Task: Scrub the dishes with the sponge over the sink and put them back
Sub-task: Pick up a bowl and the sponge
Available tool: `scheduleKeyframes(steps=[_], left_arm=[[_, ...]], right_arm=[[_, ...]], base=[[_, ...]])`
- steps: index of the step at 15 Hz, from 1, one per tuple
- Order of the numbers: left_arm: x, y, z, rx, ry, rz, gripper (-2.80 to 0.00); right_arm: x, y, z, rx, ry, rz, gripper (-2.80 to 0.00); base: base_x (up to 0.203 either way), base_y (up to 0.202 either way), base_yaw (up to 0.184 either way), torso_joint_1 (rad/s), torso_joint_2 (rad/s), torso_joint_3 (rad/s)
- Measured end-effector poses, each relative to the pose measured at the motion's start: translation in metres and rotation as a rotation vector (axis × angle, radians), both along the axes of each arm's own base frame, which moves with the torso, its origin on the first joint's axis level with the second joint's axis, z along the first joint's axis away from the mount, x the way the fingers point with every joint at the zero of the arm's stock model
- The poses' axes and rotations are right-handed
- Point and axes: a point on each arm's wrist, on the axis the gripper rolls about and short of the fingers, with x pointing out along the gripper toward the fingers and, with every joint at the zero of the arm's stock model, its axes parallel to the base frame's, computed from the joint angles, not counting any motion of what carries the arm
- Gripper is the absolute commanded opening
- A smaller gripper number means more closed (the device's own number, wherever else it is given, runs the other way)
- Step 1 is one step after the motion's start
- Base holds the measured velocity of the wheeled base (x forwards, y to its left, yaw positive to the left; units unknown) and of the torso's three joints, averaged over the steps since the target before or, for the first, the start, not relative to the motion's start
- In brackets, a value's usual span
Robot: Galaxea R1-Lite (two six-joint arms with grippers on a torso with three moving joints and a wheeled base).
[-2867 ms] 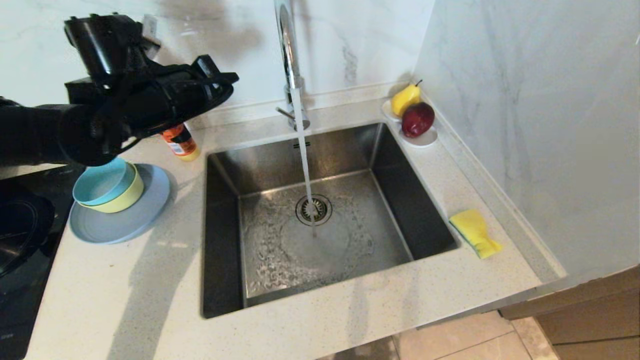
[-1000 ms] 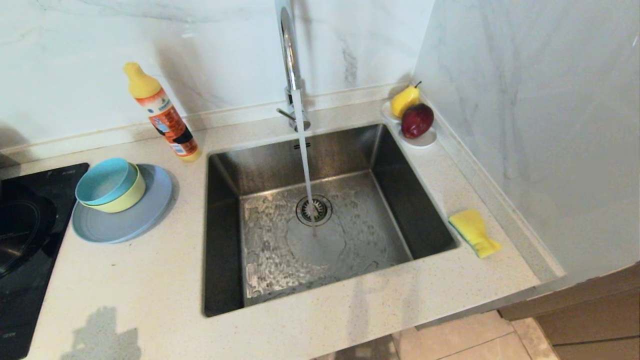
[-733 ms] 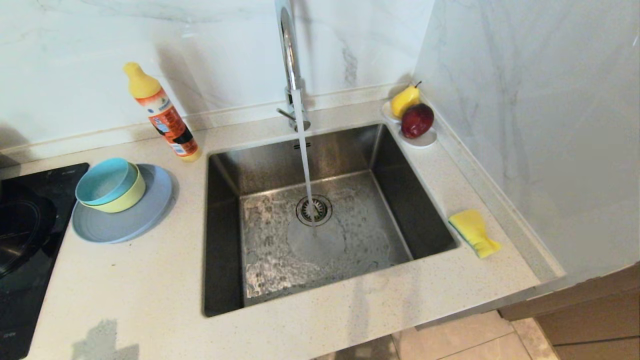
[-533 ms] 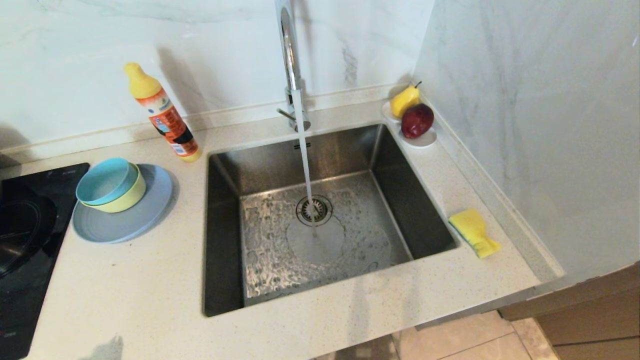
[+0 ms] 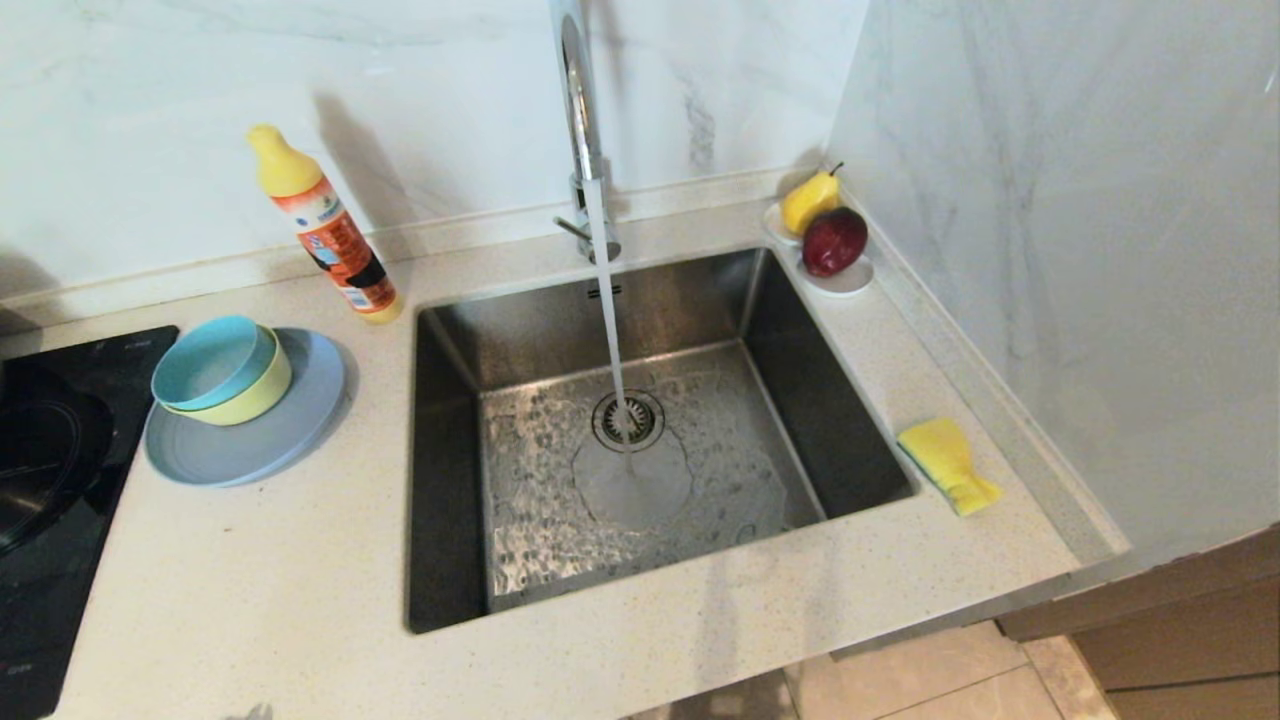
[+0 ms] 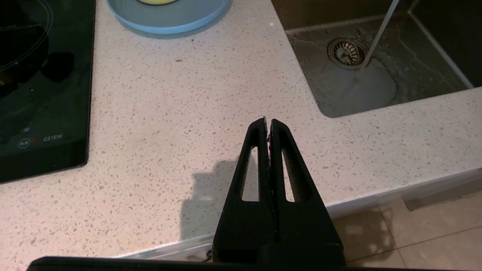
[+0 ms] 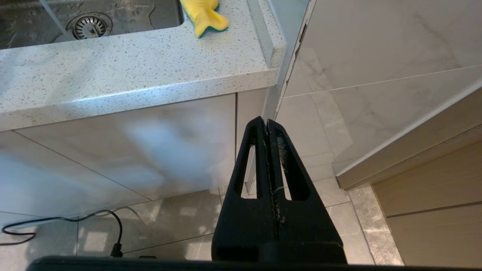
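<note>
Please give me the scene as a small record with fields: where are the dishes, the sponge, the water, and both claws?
dishes: blue bowl inside yellow bowl, both on the plate, left of the sink
sponge: sponge on the counter, right of the sink
water: running from the faucet to beside the drain
left claw: shut, empty, above the counter's front edge
right claw: shut, empty, below counter level

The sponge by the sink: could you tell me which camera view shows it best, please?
The head view: the sponge lies whole on the counter right of the sink. The right wrist view cuts it off at the frame edge; the left wrist view misses it.
</note>
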Motion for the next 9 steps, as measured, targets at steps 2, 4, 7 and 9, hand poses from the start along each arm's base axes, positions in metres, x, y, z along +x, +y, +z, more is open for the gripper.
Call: scheduleKeyframes(steps=[2,4,7,9], left_arm=[[0.0,0.0,-0.0003,-0.002,0.0,-0.001,-2.8],[0.0001,0.0,-0.0005,-0.003,0.001,-0.001,-2.8],[0.0001,0.0,-0.0005,-0.003,0.001,-0.001,-2.8],[0.0001,0.0,-0.0005,-0.003,0.001,0.0,-2.8]], right_arm=[[0.0,0.0,0.0001,-0.001,-0.001,0.0,-2.8],[-0.0001,0.0,0.0002,0.0,-0.001,0.0,-2.8],[0.0,0.0,-0.0001,0.0,0.0,0.0,-2.8],[0.0,0.0,-0.0001,-0.003,0.0,0.0,-2.8]], base=[[0.0,0.0,0.0,0.0,0.0,0.0],[0.0,0.0,0.0,0.0,0.0,0.0],[0.0,0.0,0.0,0.0,0.0,0.0],[0.0,0.0,0.0,0.0,0.0,0.0]])
